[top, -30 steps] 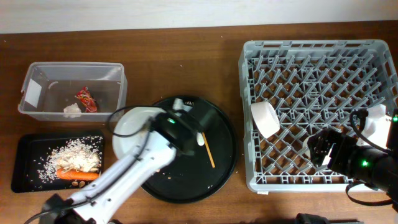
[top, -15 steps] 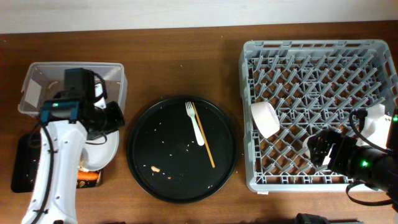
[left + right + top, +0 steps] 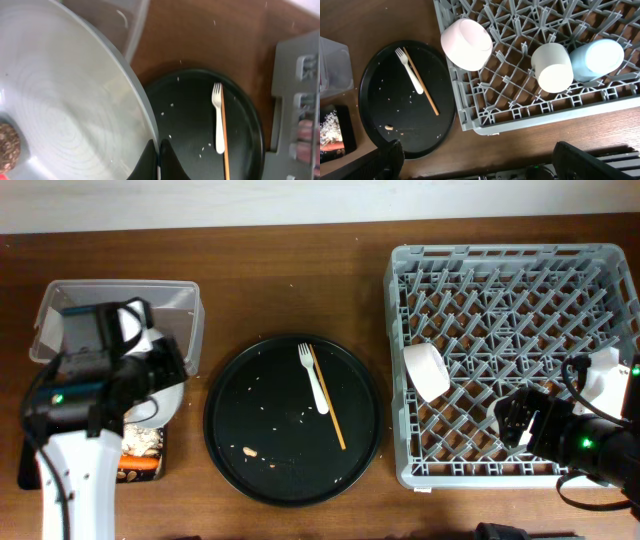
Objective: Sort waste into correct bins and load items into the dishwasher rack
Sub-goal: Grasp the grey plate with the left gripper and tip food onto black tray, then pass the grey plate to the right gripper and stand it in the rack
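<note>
Overhead, the left claw (image 3: 159, 158) hides much of the plate (image 3: 172, 402).

The left gripper (image 3: 158, 158) sits just left of the round black tray (image 3: 235, 420), fingers pinched tight on the plate (image 3: 65, 115) rim. The right gripper (image 3: 477, 150) hangs far right of the tray, fingers wide apart.

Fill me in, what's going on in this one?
The left gripper has its fingers clamped on the rim of the white plate, holding it beside the clear tub. The right gripper hangs open over the front of the dishwasher rack, holding nothing. The rack has the white bowl, whitish cup and blue cup in it. The fork and chopstick lie on the round black tray.
</note>
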`<action>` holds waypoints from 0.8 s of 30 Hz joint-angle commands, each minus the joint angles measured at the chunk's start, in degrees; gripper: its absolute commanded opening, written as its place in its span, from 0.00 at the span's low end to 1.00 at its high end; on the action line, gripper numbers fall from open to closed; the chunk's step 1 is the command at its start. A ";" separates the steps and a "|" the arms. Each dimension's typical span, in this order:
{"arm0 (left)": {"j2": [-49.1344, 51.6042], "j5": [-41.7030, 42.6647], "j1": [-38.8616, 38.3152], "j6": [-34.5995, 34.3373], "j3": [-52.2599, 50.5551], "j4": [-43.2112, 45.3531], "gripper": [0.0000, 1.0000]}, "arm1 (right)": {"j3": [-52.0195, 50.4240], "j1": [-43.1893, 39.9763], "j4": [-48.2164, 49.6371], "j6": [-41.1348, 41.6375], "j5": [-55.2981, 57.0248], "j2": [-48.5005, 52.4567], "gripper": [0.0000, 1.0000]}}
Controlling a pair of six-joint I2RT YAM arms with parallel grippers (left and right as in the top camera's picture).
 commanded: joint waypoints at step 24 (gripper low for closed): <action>24.26 30.71 -38.05 -28.61 -8.83 111.73 0.01 | 0.35 0.20 0.46 8.72 7.98 -0.28 0.98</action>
